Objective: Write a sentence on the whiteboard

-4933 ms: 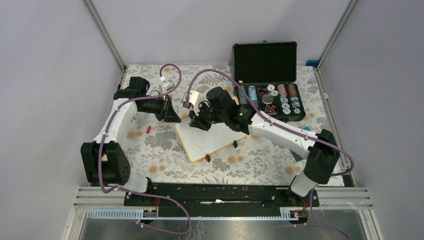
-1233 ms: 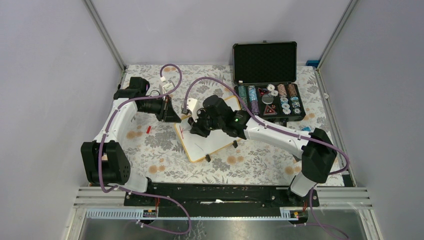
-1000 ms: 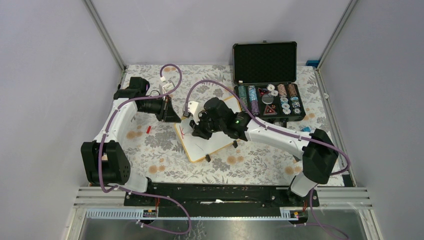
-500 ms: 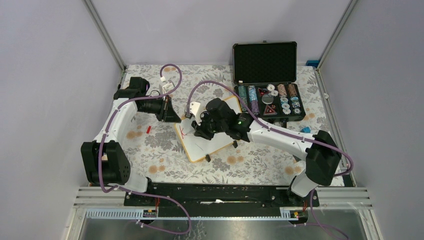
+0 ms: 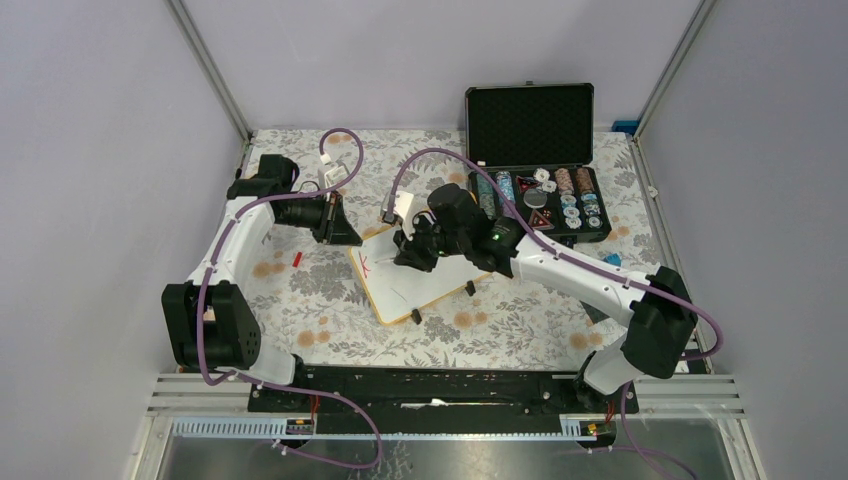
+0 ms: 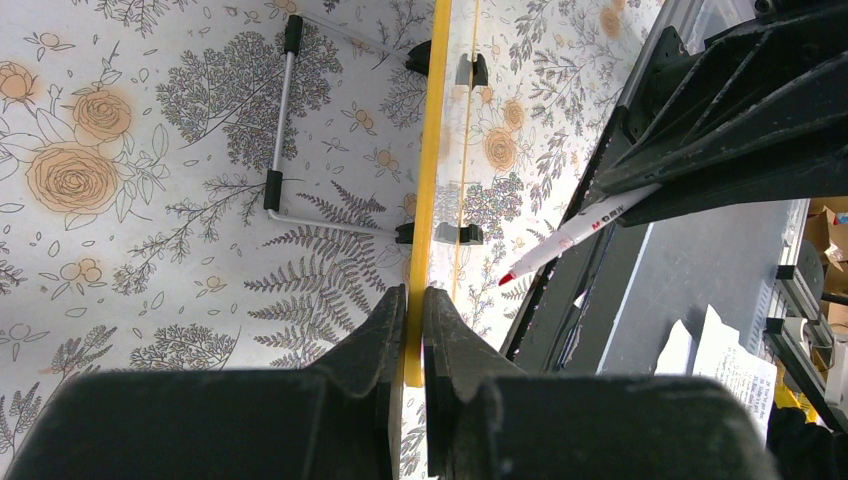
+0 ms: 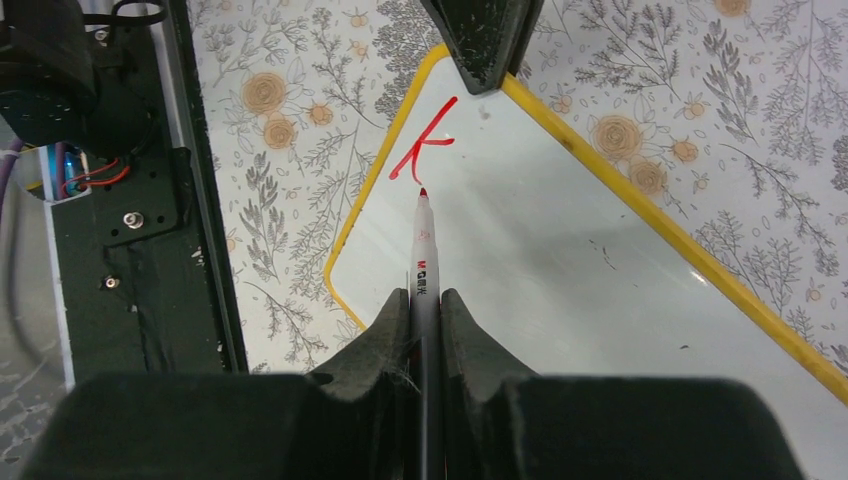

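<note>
nearby, open chip case [image 5: 530, 128] beside whiteboard [image 5: 418, 286]

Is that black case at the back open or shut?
Open: the black hard case has its lid up, round chips showing inside.

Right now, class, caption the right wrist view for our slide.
Right fingers hold a marker, tip near a red K on the whiteboard, its corner pinched by the left fingers.

Red K [image 7: 424, 152] on whiteboard [image 7: 600, 250], "M&G" on marker [image 7: 424, 262]
</note>
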`<action>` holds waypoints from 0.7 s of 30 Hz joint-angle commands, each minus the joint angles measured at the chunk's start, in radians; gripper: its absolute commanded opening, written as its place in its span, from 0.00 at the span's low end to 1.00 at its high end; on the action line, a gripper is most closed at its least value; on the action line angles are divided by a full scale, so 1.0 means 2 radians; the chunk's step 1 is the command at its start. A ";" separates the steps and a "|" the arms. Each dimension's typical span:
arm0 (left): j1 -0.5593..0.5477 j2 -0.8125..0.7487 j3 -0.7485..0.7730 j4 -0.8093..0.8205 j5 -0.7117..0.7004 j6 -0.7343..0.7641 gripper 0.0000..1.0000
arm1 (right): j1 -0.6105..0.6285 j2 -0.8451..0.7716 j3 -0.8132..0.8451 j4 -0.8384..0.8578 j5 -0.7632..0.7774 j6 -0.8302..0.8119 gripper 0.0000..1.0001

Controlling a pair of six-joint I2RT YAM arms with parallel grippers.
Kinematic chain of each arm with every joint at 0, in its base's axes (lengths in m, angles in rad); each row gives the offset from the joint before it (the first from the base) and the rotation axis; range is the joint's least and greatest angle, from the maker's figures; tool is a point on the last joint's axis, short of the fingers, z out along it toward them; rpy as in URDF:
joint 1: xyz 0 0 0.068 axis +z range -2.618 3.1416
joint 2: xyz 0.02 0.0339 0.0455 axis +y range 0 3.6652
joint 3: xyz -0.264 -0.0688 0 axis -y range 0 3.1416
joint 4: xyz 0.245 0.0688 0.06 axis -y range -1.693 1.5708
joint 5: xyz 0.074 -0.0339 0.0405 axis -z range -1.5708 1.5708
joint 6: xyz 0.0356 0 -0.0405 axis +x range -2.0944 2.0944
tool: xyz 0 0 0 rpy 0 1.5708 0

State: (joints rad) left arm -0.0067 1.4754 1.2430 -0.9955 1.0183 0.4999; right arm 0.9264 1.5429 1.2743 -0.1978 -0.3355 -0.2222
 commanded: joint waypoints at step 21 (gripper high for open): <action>-0.005 -0.008 -0.007 -0.001 0.008 0.012 0.00 | 0.002 0.025 0.033 0.022 -0.010 0.013 0.00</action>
State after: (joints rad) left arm -0.0086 1.4754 1.2407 -0.9951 1.0183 0.5007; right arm 0.9268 1.5806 1.2930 -0.1890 -0.3618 -0.2016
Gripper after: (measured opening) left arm 0.087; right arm 0.164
